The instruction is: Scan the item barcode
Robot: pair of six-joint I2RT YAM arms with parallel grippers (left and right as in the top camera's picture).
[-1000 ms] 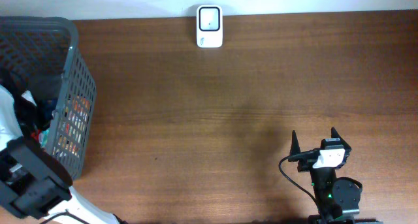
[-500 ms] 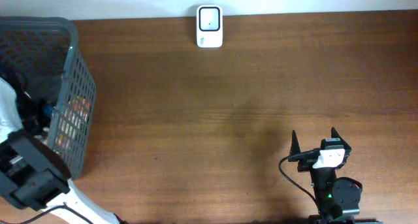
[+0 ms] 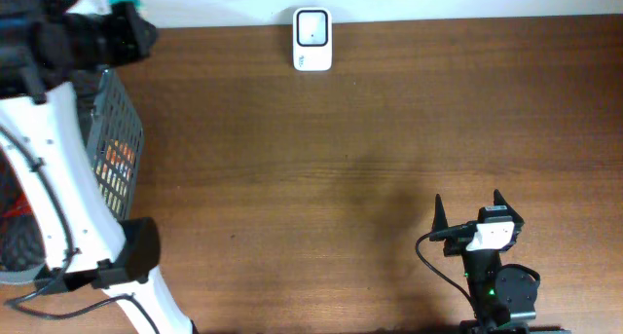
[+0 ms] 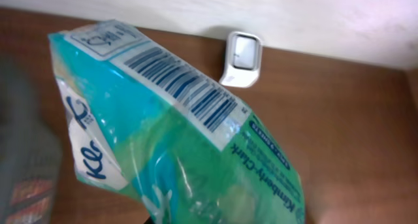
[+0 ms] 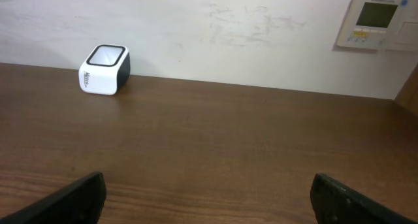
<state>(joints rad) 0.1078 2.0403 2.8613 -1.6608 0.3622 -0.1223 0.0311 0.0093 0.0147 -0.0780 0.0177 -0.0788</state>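
My left gripper (image 3: 127,20) hides its fingertips behind the teal Kimberly-Clark pack (image 4: 163,139) it clamps, lifted out of the basket (image 3: 117,139) since. Right gripper (image 5: 208,201) — fingers apart.

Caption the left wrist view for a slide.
Teal tissue pack held aloft, barcode showing, white scanner on the wooden table beyond.

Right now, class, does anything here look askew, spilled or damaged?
Only the crinkled teal-and-green plastic packet looks askew: it hangs tilted, barcode slanting, short of the small white boxy scanner. Nothing spilled or damaged.
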